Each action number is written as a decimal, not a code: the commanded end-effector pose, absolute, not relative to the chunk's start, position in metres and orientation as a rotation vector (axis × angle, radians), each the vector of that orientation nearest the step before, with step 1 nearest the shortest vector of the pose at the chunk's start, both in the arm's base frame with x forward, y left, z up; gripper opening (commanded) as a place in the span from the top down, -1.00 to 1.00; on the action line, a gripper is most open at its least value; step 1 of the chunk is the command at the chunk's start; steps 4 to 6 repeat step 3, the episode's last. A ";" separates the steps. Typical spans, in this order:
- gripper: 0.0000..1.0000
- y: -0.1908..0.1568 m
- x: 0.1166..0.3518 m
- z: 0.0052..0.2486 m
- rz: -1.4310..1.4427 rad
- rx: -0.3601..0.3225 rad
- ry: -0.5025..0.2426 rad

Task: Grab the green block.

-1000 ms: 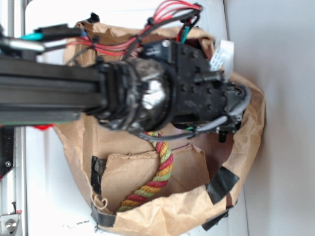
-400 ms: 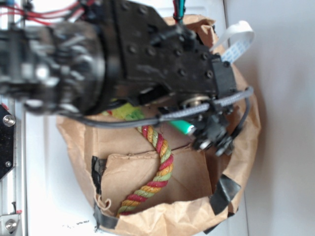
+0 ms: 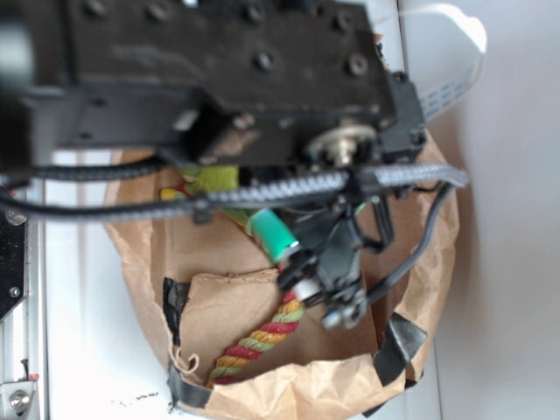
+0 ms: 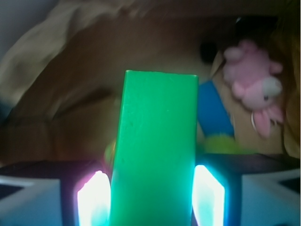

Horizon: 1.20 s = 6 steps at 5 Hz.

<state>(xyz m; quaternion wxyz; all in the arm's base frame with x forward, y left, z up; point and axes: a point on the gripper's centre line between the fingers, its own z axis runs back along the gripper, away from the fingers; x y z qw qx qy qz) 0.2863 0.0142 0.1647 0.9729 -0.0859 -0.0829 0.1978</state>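
1. The exterior view is mostly filled by the blurred black arm [image 3: 219,79], cut off at the top and left edges; it hides most of the inside of the brown paper bag [image 3: 429,262] below it.
2. The gripper [image 4: 150,188] is closed narrowly on the green block [image 4: 155,150], which stands between its two glowing pads [image 4: 94,197] and touches both. The block's lower end runs off the bottom of the wrist picture.
3. From outside, only a short green end of the block [image 3: 273,234] shows, just beside the gripper [image 3: 328,271], above the bag's floor.
4. Beyond the gripper, partly hidden behind the block, lies a blue block [image 4: 214,110]; a pink plush toy [image 4: 254,87] sits farther to its right.
5. A fuzzy lime-green patch [image 4: 218,142] peeks out just past the right pad; too little shows to tell its shape.
6. A striped rope [image 3: 262,337] runs under the gripper, its upper end hidden.
7. No writing or label can be read anywhere.
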 end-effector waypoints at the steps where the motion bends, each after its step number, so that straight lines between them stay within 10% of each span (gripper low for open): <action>1: 1.00 0.036 0.275 0.216 0.373 -0.159 -0.222; 6: 1.00 0.023 0.269 0.209 0.308 -0.079 -0.264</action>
